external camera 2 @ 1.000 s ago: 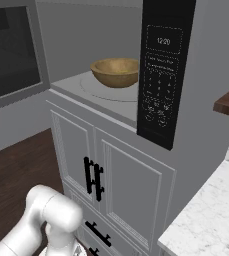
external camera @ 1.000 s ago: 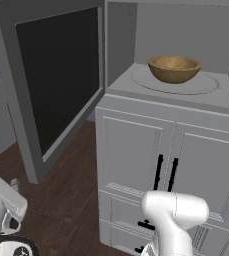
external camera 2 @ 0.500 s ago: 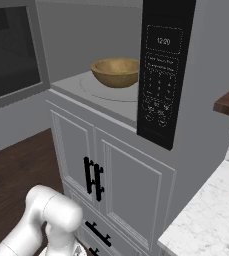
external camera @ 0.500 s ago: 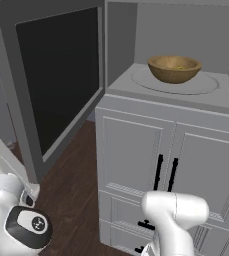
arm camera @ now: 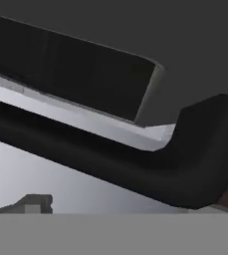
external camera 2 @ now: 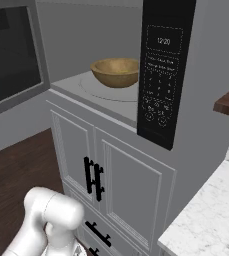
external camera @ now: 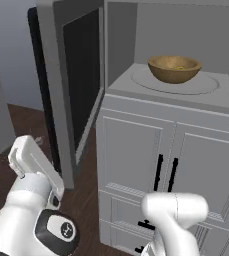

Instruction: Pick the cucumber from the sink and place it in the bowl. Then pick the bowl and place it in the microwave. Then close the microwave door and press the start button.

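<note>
Inside the microwave (external camera: 186, 30), a built-in light grey box above panelled grey cabinets (external camera: 151, 165), the brown wooden bowl (external camera: 174, 68) sits upright on the round grey turntable plate (external camera: 206, 86). From the left base view a small patch of yellow shows just over the bowl's rim; this looks like the cucumber (external camera: 178, 67) lying in the bowl, though it is too small to be sure. From the right base view the same bowl (external camera 2: 115, 72) stands near the middle of the cavity floor, just left of the tall black control panel (external camera 2: 162, 75) with its clock display and keypad.

The microwave door (external camera: 68, 90) hangs open to the left, its grey frame around a large dark window, swung out nearly edge-on to the left base camera. Below it lies a dark wooden floor (external camera: 16, 120).

The white arm (external camera: 33, 200) bends low at the lower left of the left base view, close beside the open door's lower edge (its hand end is in plain sight of this camera). In the hand view, a thick black bar (arm camera: 110, 159), seemingly the door's handle, runs across at a slant and bends upward at the right, with the dark window (arm camera: 70, 74) above it. One dark fingertip (arm camera: 33, 203) rises at the bottom left of that view; the jaws stand wide apart, holding nothing.

A pale marble tabletop (external camera 2: 211, 220) shows at the lower right of the right base view.
</note>
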